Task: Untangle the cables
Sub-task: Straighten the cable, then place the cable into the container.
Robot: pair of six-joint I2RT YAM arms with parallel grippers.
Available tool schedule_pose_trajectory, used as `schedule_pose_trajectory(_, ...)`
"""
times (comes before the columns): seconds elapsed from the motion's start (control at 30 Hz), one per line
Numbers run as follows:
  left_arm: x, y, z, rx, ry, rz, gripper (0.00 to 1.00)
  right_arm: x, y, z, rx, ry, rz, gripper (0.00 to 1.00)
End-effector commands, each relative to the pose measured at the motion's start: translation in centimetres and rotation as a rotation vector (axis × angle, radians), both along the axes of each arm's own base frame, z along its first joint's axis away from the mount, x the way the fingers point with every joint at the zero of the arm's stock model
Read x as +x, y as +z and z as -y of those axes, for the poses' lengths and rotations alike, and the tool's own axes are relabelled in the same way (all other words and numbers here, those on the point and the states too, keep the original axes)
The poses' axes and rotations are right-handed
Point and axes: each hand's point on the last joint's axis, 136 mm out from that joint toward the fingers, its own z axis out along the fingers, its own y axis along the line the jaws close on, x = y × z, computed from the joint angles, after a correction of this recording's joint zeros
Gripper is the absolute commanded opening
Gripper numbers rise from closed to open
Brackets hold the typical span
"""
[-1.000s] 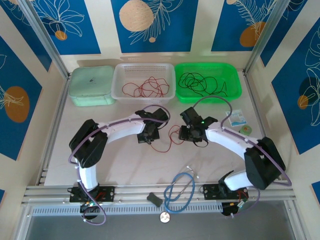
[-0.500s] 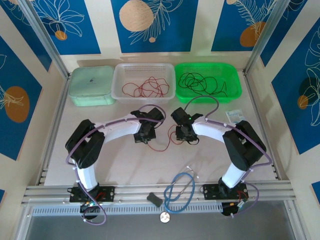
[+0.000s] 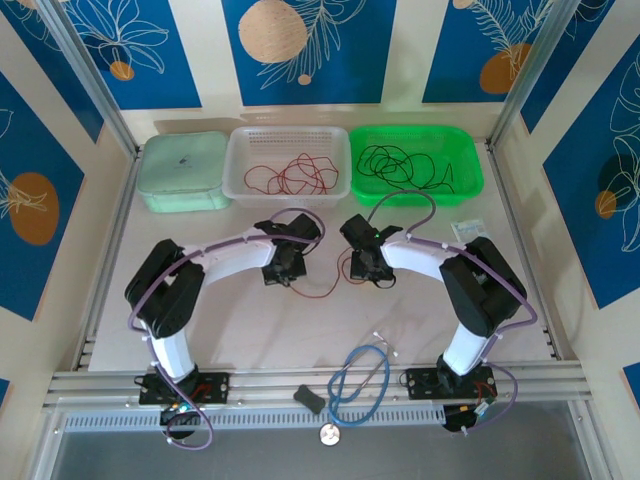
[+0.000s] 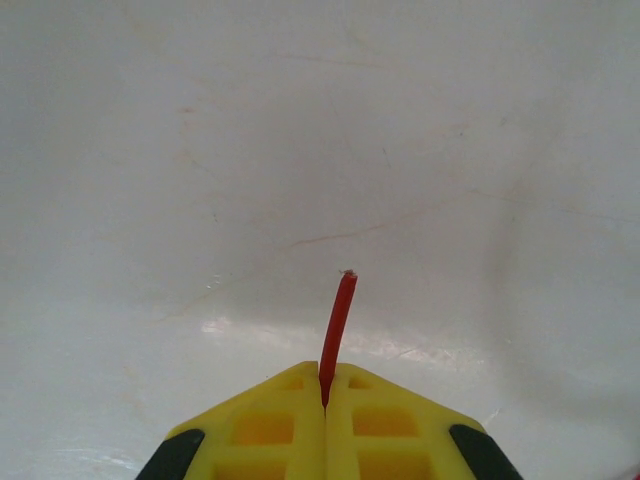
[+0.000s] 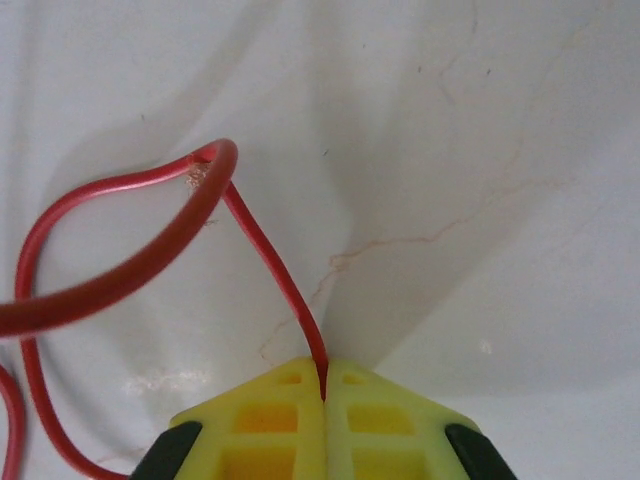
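Your right jaws have just pressed shut on the red cable (image 5: 270,255), pinching it just beside a loop; a second ago they stood spread, and the right arm (image 3: 420,258) lay farther out; your left jaws stay clamped on the cable's cut end; the cable lies on the surface (image 3: 250,330) between the two arms; with both points held, you can likely draw them apart to open the loop; mind the thin wire slipping.

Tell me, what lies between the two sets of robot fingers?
A thin red cable loops over the table between them in the top view; the left fingers and right fingers each pinch red cable.
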Motion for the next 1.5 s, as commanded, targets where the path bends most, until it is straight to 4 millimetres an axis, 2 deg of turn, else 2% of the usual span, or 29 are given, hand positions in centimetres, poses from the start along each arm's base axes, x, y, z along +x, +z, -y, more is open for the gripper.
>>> schedule_pose_trajectory(0.0,1.2,3.4,-2.6,0.016,0.007,0.057,0.0,-0.4,0.1,1.3,-0.023,-0.027,0.004,0.0)
schedule_pose_trajectory(0.07,2.2,5.6,-5.3,0.038,0.034,0.095,0.0,-0.4,0.6,2.1,-0.022,-0.045,0.017,0.0)
schedule_pose_trajectory(0.2,3.9,10.4,-12.4,0.093,0.126,0.175,0.0,-0.7,1.1,3.4,-0.012,-0.08,0.025,0.0)
schedule_pose_trajectory(0.3,4.4,13.0,-17.1,0.146,0.194,0.217,0.0,-0.7,1.3,4.2,-0.009,-0.105,0.03,0.0)
schedule_pose_trajectory(0.37,4.4,13.7,-19.2,0.159,0.229,0.222,0.0,-0.7,1.5,4.6,-0.005,-0.116,0.034,0.0)
schedule_pose_trajectory(0.73,2.5,14.3,-24.6,0.238,0.297,0.204,0.0,-0.3,3.0,6.1,-0.03,-0.158,0.055,0.0)
schedule_pose_trajectory(0.9,1.7,14.7,-26.2,0.267,0.312,0.204,0.0,0.4,4.7,6.4,-0.018,-0.164,0.094,0.0)
schedule_pose_trajectory(1.03,2.0,15.8,-25.7,0.23,0.299,0.23,0.0,1.9,7.8,4.9,0.027,-0.113,0.157,0.0)
schedule_pose_trajectory(1.13,3.4,17.8,-24.2,0.143,0.263,0.283,0.0,3.6,12.0,2.5,0.09,-0.032,0.244,0.0)
schedule_pose_trajectory(1.3,7.2,23.8,-21.1,0.01,0.174,0.439,0.0,7.3,21.0,-2.2,0.226,0.097,0.447,0.0)
schedule_pose_trajectory(1.4,9.6,27.6,-19.8,-0.035,0.136,0.543,0.0,9.7,25.3,-4.1,0.272,0.149,0.543,0.0)
schedule_pose_trajectory(1.47,11.4,29.2,-19.1,-0.06,0.12,0.605,0.0,11.5,26.9,-5.1,0.279,0.172,0.592,0.0)
